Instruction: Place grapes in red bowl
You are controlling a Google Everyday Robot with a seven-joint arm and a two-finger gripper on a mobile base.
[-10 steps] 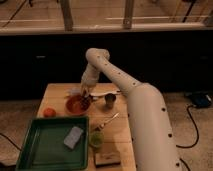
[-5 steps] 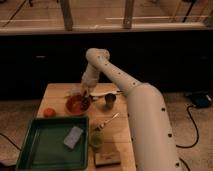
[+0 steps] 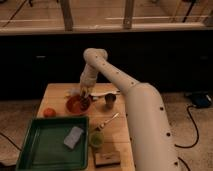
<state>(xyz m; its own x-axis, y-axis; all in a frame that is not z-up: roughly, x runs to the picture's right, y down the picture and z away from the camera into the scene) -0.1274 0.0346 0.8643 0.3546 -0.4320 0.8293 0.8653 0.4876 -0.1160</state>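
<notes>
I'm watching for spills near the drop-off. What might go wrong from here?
The pincer hangs low over the far rim of the red bowl, so moving off might nudge or tip it. The grapes show under the pincer; released off-centre, they might roll onto the table. The small cup stands close beside the bowl and might get bumped.

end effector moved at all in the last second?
Yes. The end effector has shifted slightly left, still over the far rim of the red bowl.
</notes>
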